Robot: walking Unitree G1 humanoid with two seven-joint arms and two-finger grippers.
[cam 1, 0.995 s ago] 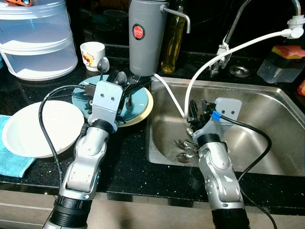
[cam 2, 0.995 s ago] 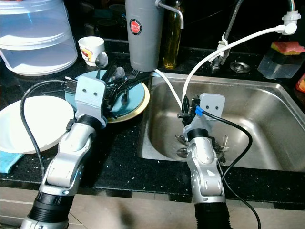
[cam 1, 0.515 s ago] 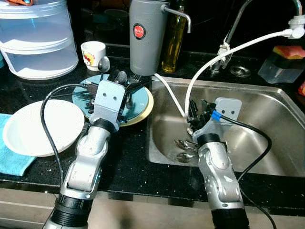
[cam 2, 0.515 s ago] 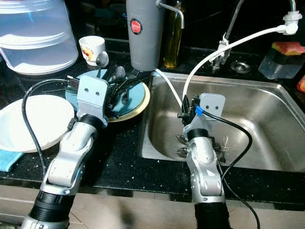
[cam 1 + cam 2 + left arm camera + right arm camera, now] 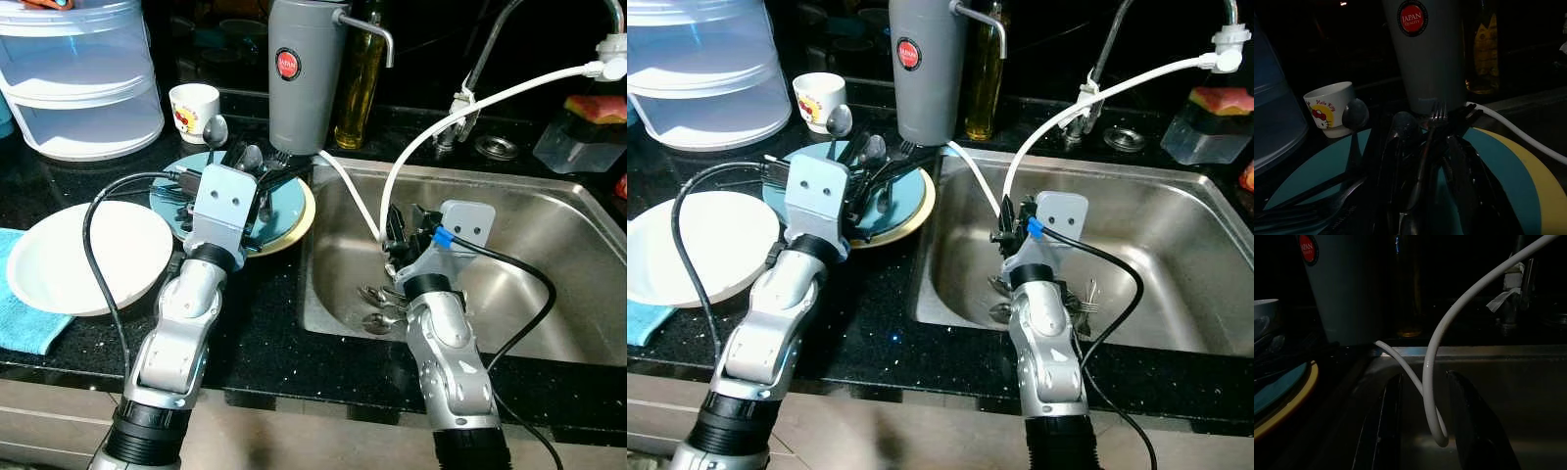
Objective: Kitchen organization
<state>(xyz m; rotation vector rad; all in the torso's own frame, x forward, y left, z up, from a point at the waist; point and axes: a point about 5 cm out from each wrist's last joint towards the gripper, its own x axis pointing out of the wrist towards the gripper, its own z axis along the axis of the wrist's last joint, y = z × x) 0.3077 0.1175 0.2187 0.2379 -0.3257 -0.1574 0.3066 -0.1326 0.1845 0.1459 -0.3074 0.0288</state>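
Observation:
A teal plate (image 5: 286, 201) resting on a yellow one holds a pile of spoons and forks (image 5: 245, 162) on the dark counter, left of the sink. My left gripper (image 5: 250, 186) hovers low over this pile; in the left wrist view its fingers (image 5: 1465, 166) stand open with a fork (image 5: 1432, 122) and a spoon between them. A few more spoons (image 5: 377, 299) lie at the bottom of the steel sink (image 5: 549, 235). My right gripper (image 5: 400, 230) is inside the sink above them, open, with the white hose (image 5: 1430, 382) hanging between its fingers.
A white plate (image 5: 88, 257) and a blue cloth (image 5: 24, 323) lie at the front left. Behind the teal plate stand a small cup (image 5: 194, 106), a grey canister (image 5: 304, 73), an oil bottle (image 5: 358, 83) and a clear tub (image 5: 83, 73). The faucet (image 5: 480, 59) rises behind the sink.
The picture has shifted slightly, so the camera moved. Both grippers and the cutlery hold the same places.

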